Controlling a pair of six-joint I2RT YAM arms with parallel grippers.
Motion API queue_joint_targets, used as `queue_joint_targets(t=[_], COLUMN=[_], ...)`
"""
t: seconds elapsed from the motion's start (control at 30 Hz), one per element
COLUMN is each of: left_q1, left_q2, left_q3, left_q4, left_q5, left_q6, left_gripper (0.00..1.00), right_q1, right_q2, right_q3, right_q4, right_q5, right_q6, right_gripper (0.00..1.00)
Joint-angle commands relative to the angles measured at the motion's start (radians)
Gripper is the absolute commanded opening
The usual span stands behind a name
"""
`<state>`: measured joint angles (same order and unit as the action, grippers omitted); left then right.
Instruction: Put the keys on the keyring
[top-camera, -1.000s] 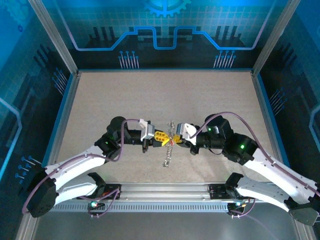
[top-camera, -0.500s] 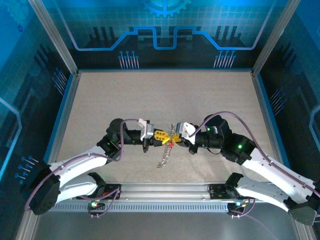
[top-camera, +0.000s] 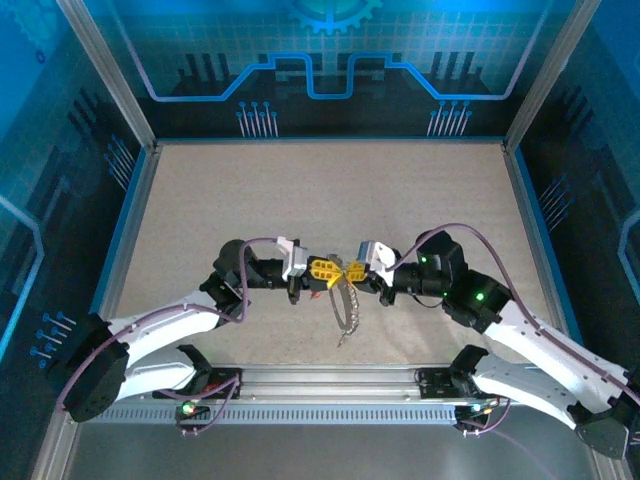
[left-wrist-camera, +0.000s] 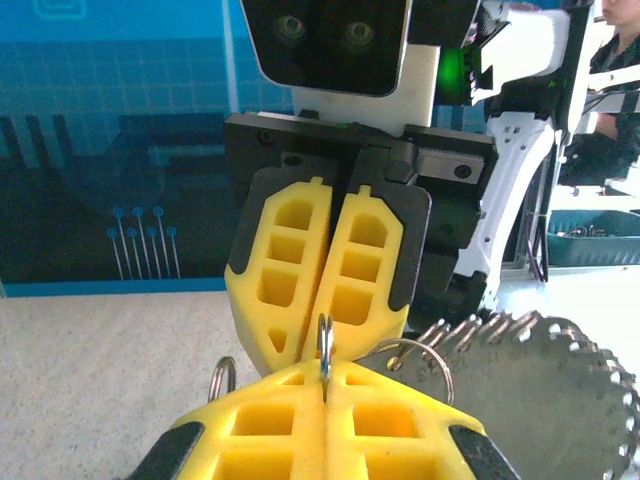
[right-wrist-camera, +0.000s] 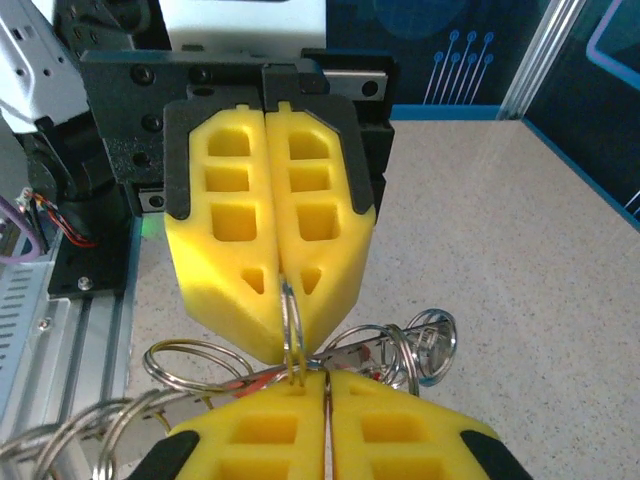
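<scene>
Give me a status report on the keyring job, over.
Left hand shut and right hand opening, tip to tip, only the left pinching one wire loop. Keyring is a big round disc at the hands. No obstruction seen.

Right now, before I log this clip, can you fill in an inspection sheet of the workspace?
Surface: speckled beige table, no spills seen.
Job's things: keyring is a big round disc at the two hands. The keys are too small to tell apart, but a red piece shows among the small rings.
Clutter: nothing seen.
Hands: left hand and right hand meet tip to tip, only the left shut on a thin wire ring.
Cables: a purple cable loops over each wrist, apart from the keyring.
Surroundings: blue printed walls, aluminium frame.
</scene>
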<state>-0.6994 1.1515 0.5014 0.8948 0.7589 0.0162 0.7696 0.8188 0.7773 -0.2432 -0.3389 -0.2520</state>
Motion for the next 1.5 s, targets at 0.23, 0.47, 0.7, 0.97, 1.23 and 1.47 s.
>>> queue_joint_targets(t=[0.23,0.47,0.7,0.97,1.23,1.47], left_q1=[-0.013,-0.004,-0.002,-0.003,-0.004,-0.004], left_q2=[0.003,0.032,0.079,0.106,0.133,0.175], left_q3=[0.004,0.004,-0.001,-0.001,0.0,0.001], left_q4=[0.134,0.214,0.327,0.386,0.432,0.504], left_q5=[0.0,0.008,0.009,0.003,0.003,-0.008], left_q6=[-0.023,-0.077,-0.143,-0.164,-0.185,-0.217], left_gripper=[0.0,0.0,0.0,0.0,0.0,0.0], right_q1=[-0.032,-0.026,-0.015,-0.016,0.006,0.065], right_q2=[-0.123,-0.151,-0.144,-0.106,-0.167,-0.194], right_q3=[-0.013,-0.035,-0.046,-0.064,-0.145,-0.224], right_q4=[-0.069,-0.057,0.019,0.031,0.089,0.246], right_q5=[-0.028,-0.067,-0.059,-0.041,-0.014,0.084], right_q6=[-0.04,-0.04,-0.025,0.001,0.061,0.132], right_gripper=[0.19,0.21,0.22,0.31,0.27,0.3])
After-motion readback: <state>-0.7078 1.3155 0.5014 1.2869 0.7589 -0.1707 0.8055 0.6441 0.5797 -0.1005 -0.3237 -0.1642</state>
